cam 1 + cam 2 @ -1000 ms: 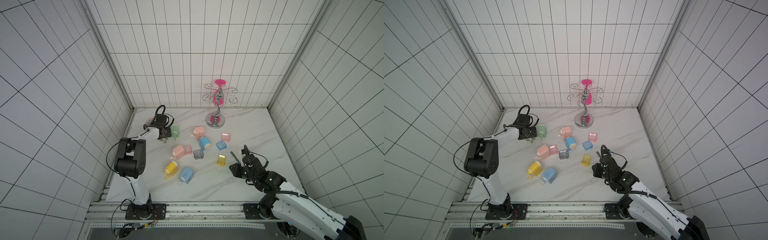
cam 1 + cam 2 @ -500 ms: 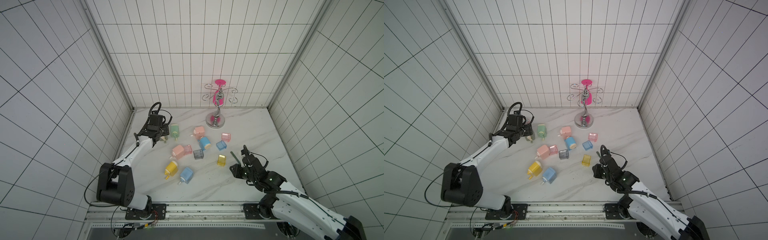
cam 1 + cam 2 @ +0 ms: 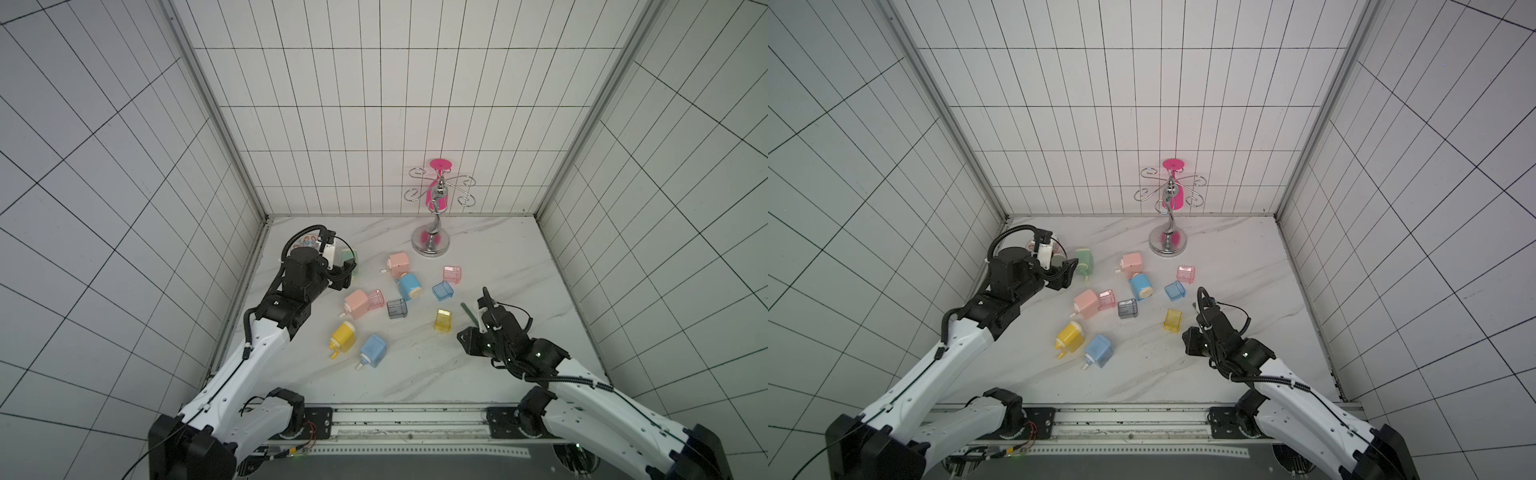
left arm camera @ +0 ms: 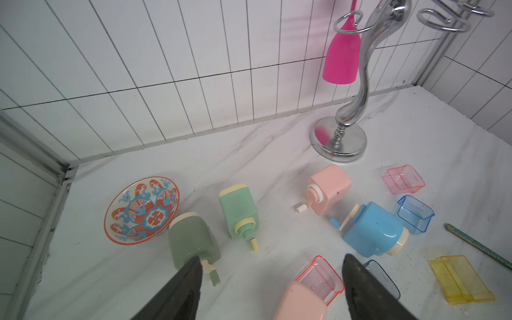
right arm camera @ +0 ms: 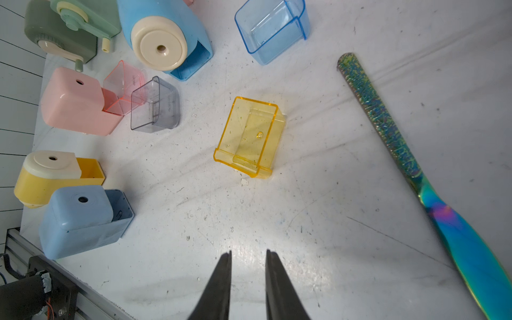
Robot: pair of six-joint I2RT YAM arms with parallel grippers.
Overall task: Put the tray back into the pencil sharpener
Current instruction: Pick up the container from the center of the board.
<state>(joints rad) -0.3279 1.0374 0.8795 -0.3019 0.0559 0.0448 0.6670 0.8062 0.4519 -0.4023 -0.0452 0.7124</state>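
Yellow tray (image 5: pixel 249 135) just ahead of right tool (image 5: pixel 248 251), narrowly parted, empty. Likely light, stiff, slick; pinch a thin wall. Left tool (image 4: pixel 272 257) spread, empty.

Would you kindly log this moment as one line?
left gripper open, empty | right gripper slightly open, empty | yellow tray loose, ungripped
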